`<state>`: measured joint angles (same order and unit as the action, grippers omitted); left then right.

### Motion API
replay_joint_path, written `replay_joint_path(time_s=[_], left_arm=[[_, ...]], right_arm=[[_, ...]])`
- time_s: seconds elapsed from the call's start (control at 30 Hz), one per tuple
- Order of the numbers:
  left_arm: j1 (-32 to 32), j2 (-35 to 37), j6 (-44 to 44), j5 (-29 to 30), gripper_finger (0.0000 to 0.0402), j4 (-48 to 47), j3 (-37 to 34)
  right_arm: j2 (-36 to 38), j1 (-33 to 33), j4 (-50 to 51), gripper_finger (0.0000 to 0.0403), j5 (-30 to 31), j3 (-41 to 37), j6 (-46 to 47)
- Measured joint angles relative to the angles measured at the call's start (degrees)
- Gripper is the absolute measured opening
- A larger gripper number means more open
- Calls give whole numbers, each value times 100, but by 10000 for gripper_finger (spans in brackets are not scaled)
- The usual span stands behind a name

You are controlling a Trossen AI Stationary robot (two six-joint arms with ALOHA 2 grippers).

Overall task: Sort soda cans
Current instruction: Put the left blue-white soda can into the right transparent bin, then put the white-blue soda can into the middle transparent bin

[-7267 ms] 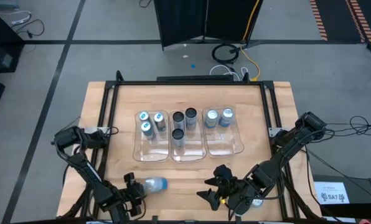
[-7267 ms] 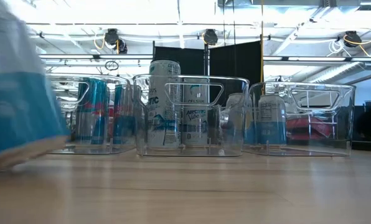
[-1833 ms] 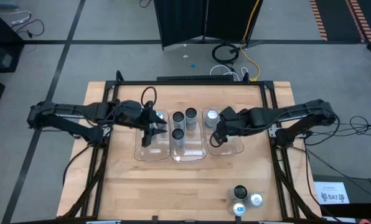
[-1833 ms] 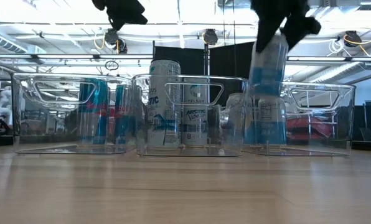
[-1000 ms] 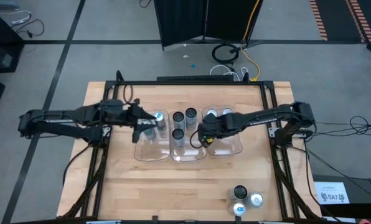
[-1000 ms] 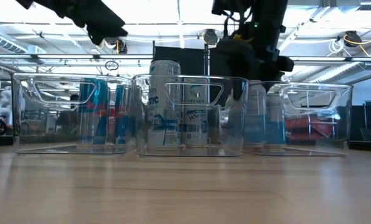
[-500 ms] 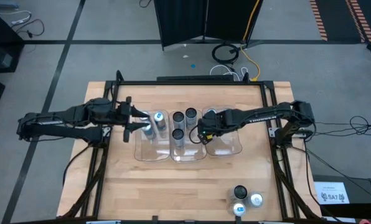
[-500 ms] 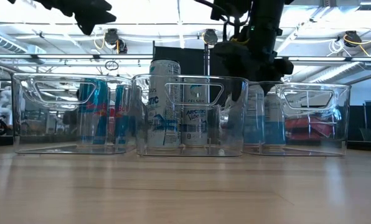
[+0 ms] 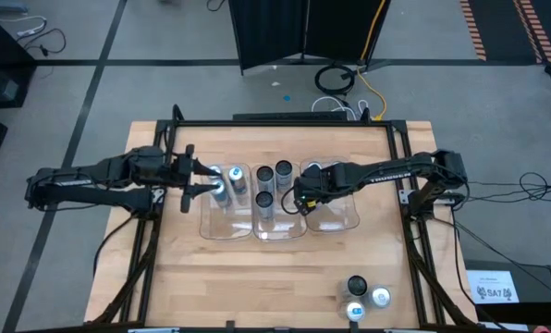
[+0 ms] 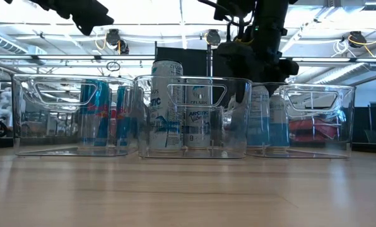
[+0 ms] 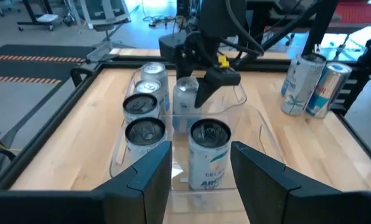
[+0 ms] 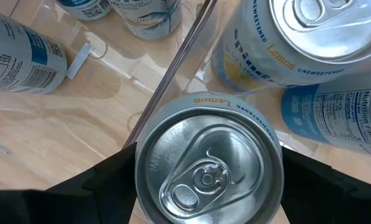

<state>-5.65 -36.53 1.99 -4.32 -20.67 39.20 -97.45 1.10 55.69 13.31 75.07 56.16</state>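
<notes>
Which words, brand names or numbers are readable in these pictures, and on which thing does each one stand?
"Lemon": rim of the silver can between the right gripper's fingers.
"Lemon UNSWEETENED": side of the silver can beside it.
"Nutrition Facts": blue-and-white can.
"CELSIUS": white can in the middle clear plastic tray.
"ARCTIC": same can, partly blurred.
Other print: too small.

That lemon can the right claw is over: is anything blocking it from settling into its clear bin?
Nothing visible does. The right gripper straddles the lemon can, which is already inside the right-hand bin, beside other cans there. The bin's wall runs alongside it, not across it.
</notes>
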Motion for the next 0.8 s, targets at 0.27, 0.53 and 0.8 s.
replay_joint_path(time_s=[0.27, 0.53, 0.8], left_arm=[[7, -2, -577, -2, 173, 221, 0], [22, 54, -585, 290, 173, 242, 0], [261, 474, -444, 1119, 173, -230, 0]], right_arm=[[0, 13, -12, 307, -23, 2, 16], [13, 13, -7, 351, -1, 12, 168], [118, -2, 42, 377, -488, 13, 34]])
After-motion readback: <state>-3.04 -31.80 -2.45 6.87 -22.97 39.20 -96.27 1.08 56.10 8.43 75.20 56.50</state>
